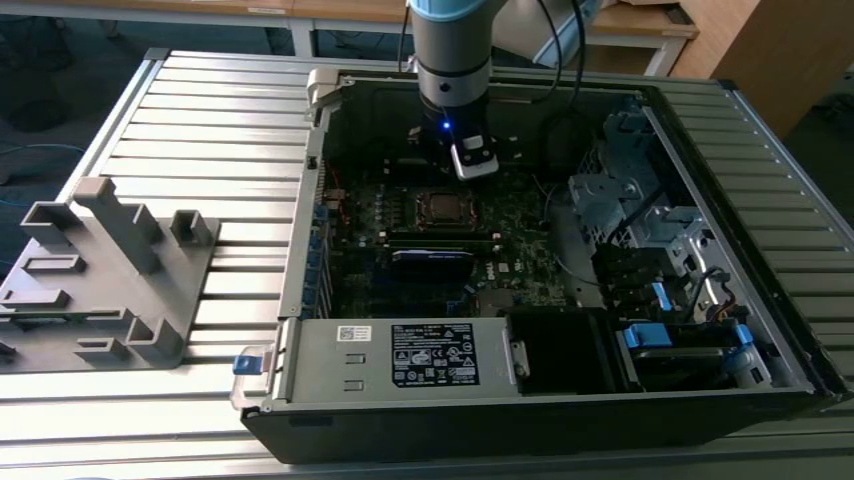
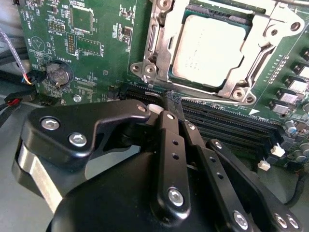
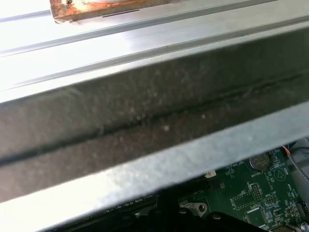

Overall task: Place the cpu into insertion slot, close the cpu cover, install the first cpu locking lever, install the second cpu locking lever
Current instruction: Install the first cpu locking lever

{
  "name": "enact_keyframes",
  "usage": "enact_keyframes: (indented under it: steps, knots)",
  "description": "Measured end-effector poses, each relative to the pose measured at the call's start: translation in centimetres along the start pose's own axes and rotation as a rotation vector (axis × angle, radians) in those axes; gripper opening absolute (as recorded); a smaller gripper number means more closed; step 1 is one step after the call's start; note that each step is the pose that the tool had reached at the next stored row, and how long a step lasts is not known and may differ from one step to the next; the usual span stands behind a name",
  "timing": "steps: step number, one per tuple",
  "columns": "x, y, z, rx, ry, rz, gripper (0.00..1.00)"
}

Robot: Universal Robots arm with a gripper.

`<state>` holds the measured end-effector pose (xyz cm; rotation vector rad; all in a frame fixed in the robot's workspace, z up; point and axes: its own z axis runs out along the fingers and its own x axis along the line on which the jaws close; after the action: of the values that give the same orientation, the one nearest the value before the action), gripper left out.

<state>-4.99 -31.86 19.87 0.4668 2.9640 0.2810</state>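
1. Ribbed aluminium makes up the surface (image 1: 200,110) in your exterior view; on it lies an open computer case (image 1: 747,330) with a grey fixture block (image 1: 100,270) well apart on the exterior view's left.
2. Your arm (image 1: 451,50) comes straight down into the case, and the pincer (image 1: 470,165) hangs near the far edge of the motherboard (image 1: 521,255), just beyond the socket.
3. You can find the cpu (image 2: 208,50) seated in the insertion slot (image 2: 161,46); its pale metal face lies flat and level in the second wrist view.
4. Look at the cpu cover (image 2: 263,46): the silver frame lies down around the chip, with the chip showing through its window.
5. In the exterior view the same socket reads as a small square, the cpu (image 1: 437,206) sitting brownish in its middle.
6. Your pincer (image 2: 170,104) has its black fingers (image 2: 169,140) drawn close together, tips nearly meeting, with nothing visible between them; the tips sit just beside the far edge of the socket, above the long memory slots (image 2: 231,125).
7. A thin silver rod runs along that socket edge by the fingertips; it may be a locking lever, but you cannot tell whether it is latched.
8. A round coin battery (image 2: 58,75) sits on the board away from the socket.
9. In the first wrist view you see the case's metal wall (image 3: 145,121) close up, with a strip of green motherboard (image 3: 256,193) below it.
10. A labelled power-supply box (image 1: 400,355) fills the near corner of the case.
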Motion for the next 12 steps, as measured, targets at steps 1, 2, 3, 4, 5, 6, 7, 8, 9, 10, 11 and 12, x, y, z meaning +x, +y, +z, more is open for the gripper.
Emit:
enact_keyframes:
  steps: [1,2,3,4,5,6,7,8,9,10,11,12]
  knots:
    - [0.00,0.02,-0.06,0.0001,0.0001,0.000,0.11]
    - [0.00,0.04,-0.12,0.0001,0.0001,0.000,0.11]
    - [-0.01,0.07,-0.15,0.0000,0.0000,0.001,0.11]
    - [-0.01,0.07,-0.15,-0.0003,-0.0001,0.001,0.11]
    - [-0.01,0.07,-0.16,-0.0005,0.0000,0.001,0.11]
    - [0.00,0.07,-0.17,-0.0006,0.0001,0.001,0.11]
    - [0.00,0.07,-0.17,-0.0008,0.0002,0.001,0.11]
    - [0.00,0.07,-0.17,-0.0008,0.0002,0.002,0.11]
    - [0.03,0.07,-0.18,-0.0006,-0.0006,0.005,0.11]
    - [0.04,0.06,-0.18,0.0000,-0.0019,0.012,0.11]
    - [0.05,0.05,-0.18,0.0003,-0.0031,0.018,0.11]
    - [0.05,0.06,-0.18,-0.0004,-0.0037,0.023,0.11]
